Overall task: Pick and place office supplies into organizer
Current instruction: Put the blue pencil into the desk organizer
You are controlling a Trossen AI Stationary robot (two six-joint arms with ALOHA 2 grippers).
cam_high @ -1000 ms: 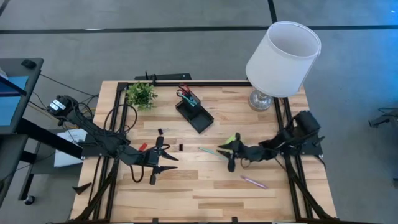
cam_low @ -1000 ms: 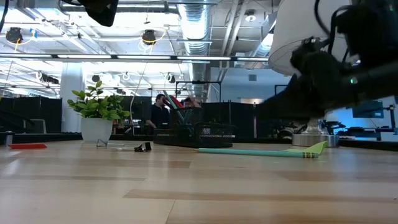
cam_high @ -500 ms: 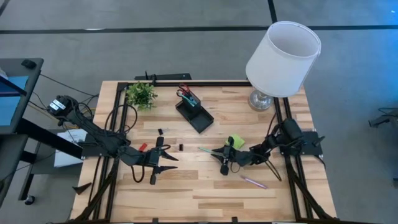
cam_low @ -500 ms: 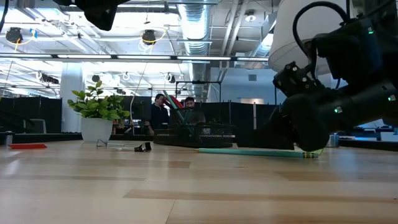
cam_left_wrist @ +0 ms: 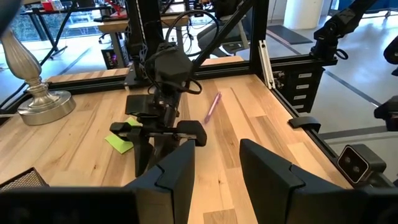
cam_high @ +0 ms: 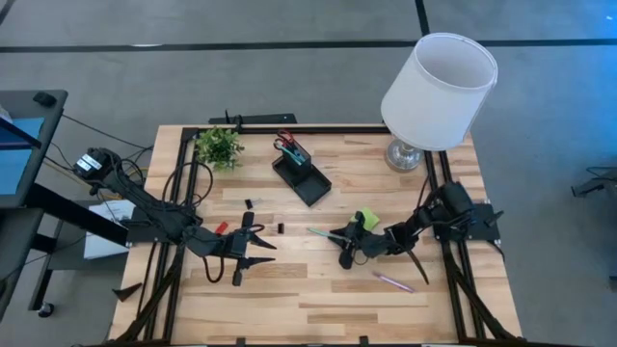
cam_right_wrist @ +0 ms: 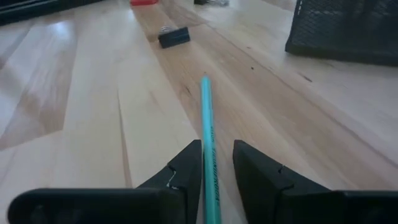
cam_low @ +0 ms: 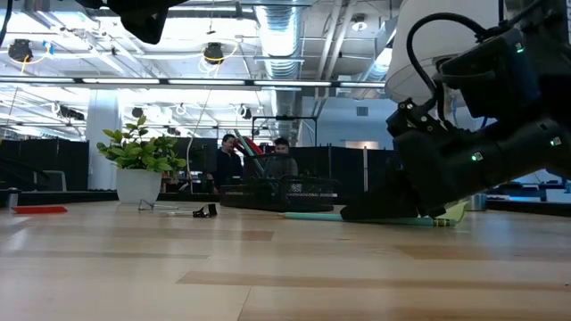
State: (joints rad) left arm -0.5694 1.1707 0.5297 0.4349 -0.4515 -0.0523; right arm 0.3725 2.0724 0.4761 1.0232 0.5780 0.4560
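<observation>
right gripper point(cam_high: 345, 250): we see it low over mid-table, fingers point(cam_right_wrist: 186, 168) at a narrow gap, one on each side of the teal pen point(cam_right_wrist: 208, 143). We can't tell if they press it or only straddle it.
teal pen: flat on the table, near end running in between the right fingers, far end pointing toward the black bit point(cam_right_wrist: 173, 37) and the organizer point(cam_high: 303, 173). In the low view it lies along the table point(cam_high: 318, 299), part of its middle hidden by the right gripper point(cam_low: 384, 211).
sticky pad point(cam_high: 363, 220): lime-green, just beside the right arm's wrist, on the lamp side.
pink pen point(cam_high: 393, 281): on the table near the right arm, toward the front edge, apart from the gripper.
organizer: back centre of the table, between plant point(cam_high: 219, 146) and lamp point(cam_high: 437, 90); red-handled scissors point(cam_high: 285, 143) stand in its taller cup. Well apart from the right gripper.
left gripper point(cam_high: 242, 253): we see it parked front-left, fingers point(cam_left_wrist: 267, 174) moderately apart, nothing between them.
small bits: red piece point(cam_high: 221, 228) just beside the left arm; black bits point(cam_high: 281, 228) between the left gripper and the organizer.
background: people point(cam_low: 230, 160) stand in the room beyond the table.
</observation>
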